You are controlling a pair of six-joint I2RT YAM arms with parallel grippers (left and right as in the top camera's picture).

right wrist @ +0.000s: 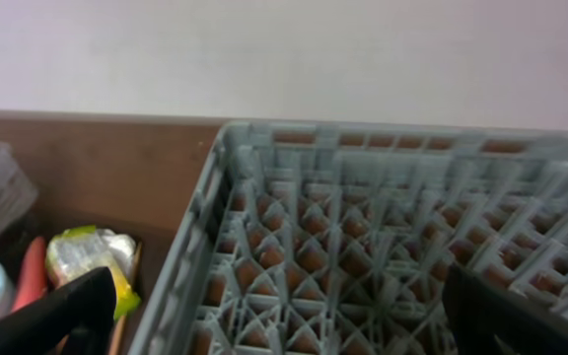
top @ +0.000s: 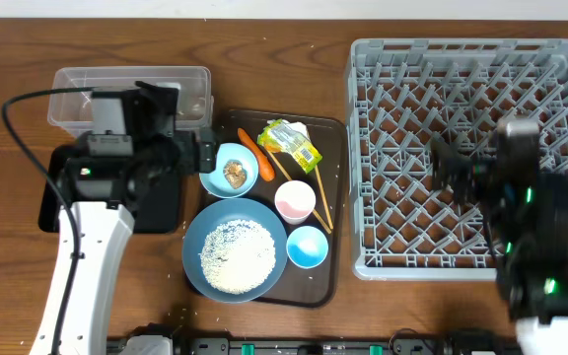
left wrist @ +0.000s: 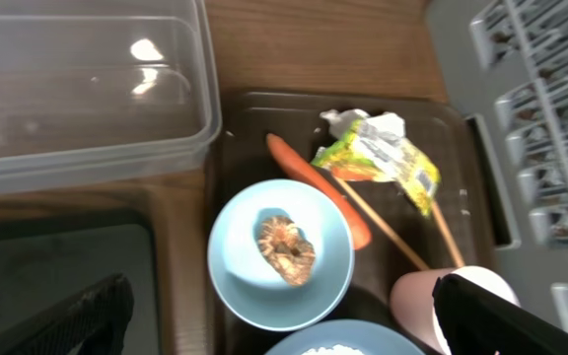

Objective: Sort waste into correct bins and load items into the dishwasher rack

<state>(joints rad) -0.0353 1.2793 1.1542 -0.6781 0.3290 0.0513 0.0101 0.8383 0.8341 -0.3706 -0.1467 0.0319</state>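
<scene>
My left gripper (top: 206,154) (left wrist: 284,330) is open and empty, hovering over the small light-blue bowl (top: 233,170) (left wrist: 280,254) that holds the brown food lump (left wrist: 284,248). The orange carrot (top: 250,153) (left wrist: 319,187), the green-yellow wrapper (top: 291,143) (left wrist: 378,156) and the chopsticks (top: 319,192) (left wrist: 388,232) lie on the brown serving tray. The pink cup (top: 295,201), the light-blue cup (top: 307,247) and the big blue plate (top: 235,248) with rice stand there too. My right gripper (top: 447,168) (right wrist: 284,325) is open and empty over the grey rack (top: 461,158) (right wrist: 363,247).
The clear tub (top: 131,94) (left wrist: 77,89) sits at the back left. The black tray (top: 161,207) lies in front of it, mostly hidden under my left arm. The dark brown serving tray (top: 335,197) lies between the bins and the rack.
</scene>
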